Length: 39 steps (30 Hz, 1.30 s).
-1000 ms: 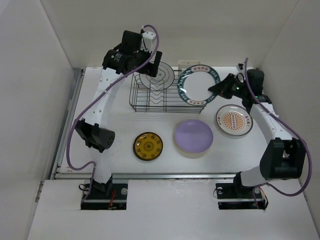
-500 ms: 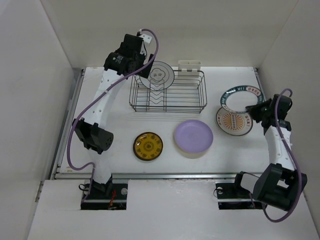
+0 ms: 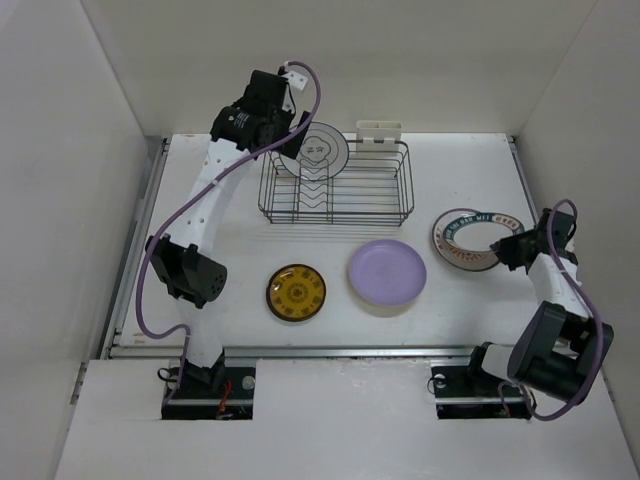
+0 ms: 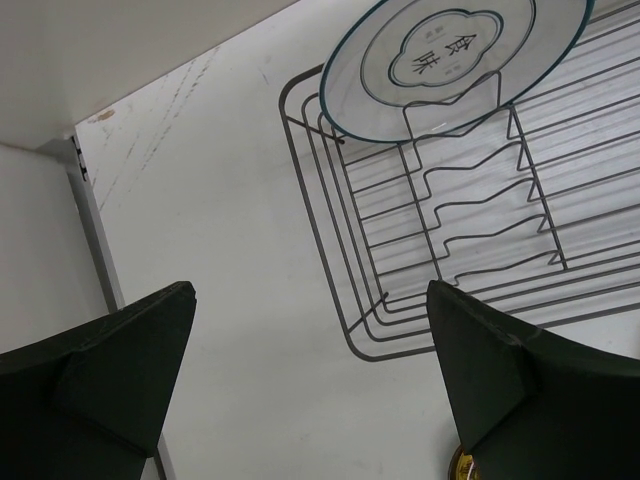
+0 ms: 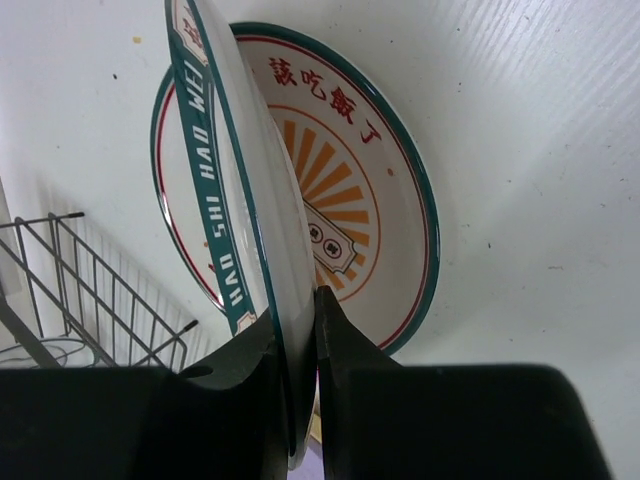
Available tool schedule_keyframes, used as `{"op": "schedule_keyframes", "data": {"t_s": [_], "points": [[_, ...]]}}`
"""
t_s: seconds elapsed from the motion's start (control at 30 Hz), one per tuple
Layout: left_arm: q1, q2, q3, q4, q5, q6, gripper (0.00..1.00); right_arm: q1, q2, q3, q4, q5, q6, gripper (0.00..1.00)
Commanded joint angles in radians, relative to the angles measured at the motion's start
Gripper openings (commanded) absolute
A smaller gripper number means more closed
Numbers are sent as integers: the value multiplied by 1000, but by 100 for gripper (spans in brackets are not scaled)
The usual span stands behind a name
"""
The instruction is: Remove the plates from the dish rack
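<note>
Trouble closest in, at the right claw (image 5: 298,322): clenches the near rim of the teal-lettered plate (image 5: 205,180), held on edge and tilted, with only a thin bite of rim between the two fingers. Directly beyond and beneath the claw: the orange-patterned plate (image 5: 345,200), flat on the bench (image 5: 520,150). Contact between the two plates: cannot tell. Looks set for stacking one on the other. Risks a slip of the glazed rim out of so narrow a pinch, or a hard edge-first knock if let go before tipping flat; could chip either plate or shove the lower one aside.

Farther off, to that claw's left: the dish rack (image 3: 335,190), one white dark-rimmed plate (image 4: 455,55) upright at its end. Left claw (image 4: 308,300) above that end of the rack: spread wide, holding nothing, the plate ahead of its fingers. Risks snagging a rack wire or toppling the plate if closed off-centre. Nearer the bases: lavender plate (image 3: 387,272) and gold-centred plate (image 3: 296,292), flat on the bench.
</note>
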Motion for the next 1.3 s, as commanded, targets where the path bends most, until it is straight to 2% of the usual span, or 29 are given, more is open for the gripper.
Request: {"op": "schedule_keyframes", "data": {"t_s": [0.0, 0.1, 0.13, 0.17, 0.2, 0.23, 0.3, 0.37, 0.6, 0.73, 0.87, 1.0, 1.27], "points": [[1, -38, -16, 14, -5, 24, 100, -10, 19, 12, 47, -25, -29, 15], [1, -38, -16, 14, 6, 24, 100, -10, 58, -16, 56, -25, -29, 25], [1, -38, -16, 14, 6, 24, 100, -10, 69, -16, 56, -37, -29, 32], [1, -38, -16, 14, 17, 24, 100, -10, 89, -16, 56, -52, -38, 42], [1, -38, -16, 5, 17, 33, 100, -10, 89, -16, 42, -52, -38, 59], [1, -38, -7, 4, 27, 34, 100, -10, 89, -16, 27, -52, -38, 82], [1, -38, -7, -6, 37, 34, 100, -10, 73, -16, -13, -52, -38, 94], [1, -38, -7, -6, 46, 34, 100, -10, 42, -16, -27, -52, -38, 97], [1, -28, -39, 15, 55, 58, 100, -10, -26, -25, -16, 18, -56, 97], [1, -19, -39, 15, 55, 58, 100, -10, 61, -4, 7, 40, -56, 97], [1, -18, -39, 15, 55, 67, 100, -10, 155, 22, 7, -8, -56, 97], [1, -6, -39, 24, 116, 87, 100, -1, 203, 55, 4, -6, -99, 98], [-8, 162, 143, -15, 130, 96, 100, 9, 213, 88, -32, 84, -145, 98]]}}
